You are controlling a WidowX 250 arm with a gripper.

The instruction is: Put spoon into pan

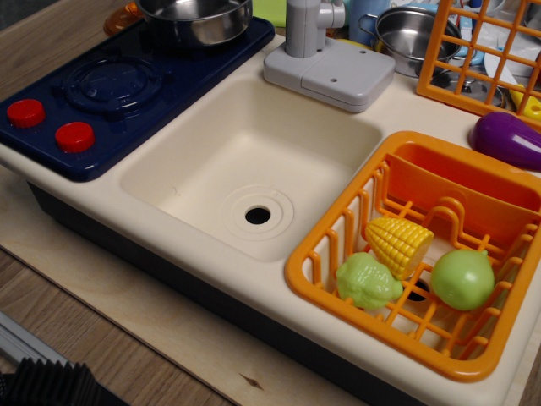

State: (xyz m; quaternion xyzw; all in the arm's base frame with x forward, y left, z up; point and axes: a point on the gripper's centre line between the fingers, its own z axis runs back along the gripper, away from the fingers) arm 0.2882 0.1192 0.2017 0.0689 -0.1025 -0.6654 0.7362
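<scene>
The pan (199,19) is a shiny steel round pan on the rear burner of the dark blue stove (169,80), cut off by the top edge. A bit of an orange object (121,17) shows at its left. The spoon is not visible anywhere; the front burner (114,85) is bare. The inside of the pan is mostly out of frame. My gripper is out of view.
Two red knobs (51,124) sit at the stove's left. A cream sink (254,165) with a grey faucet (325,55) lies in the middle. An orange basket (338,233) holds corn, a green ball and a green vegetable. A small steel pot (410,34), an orange rack and a purple eggplant (507,139) stand at the back right.
</scene>
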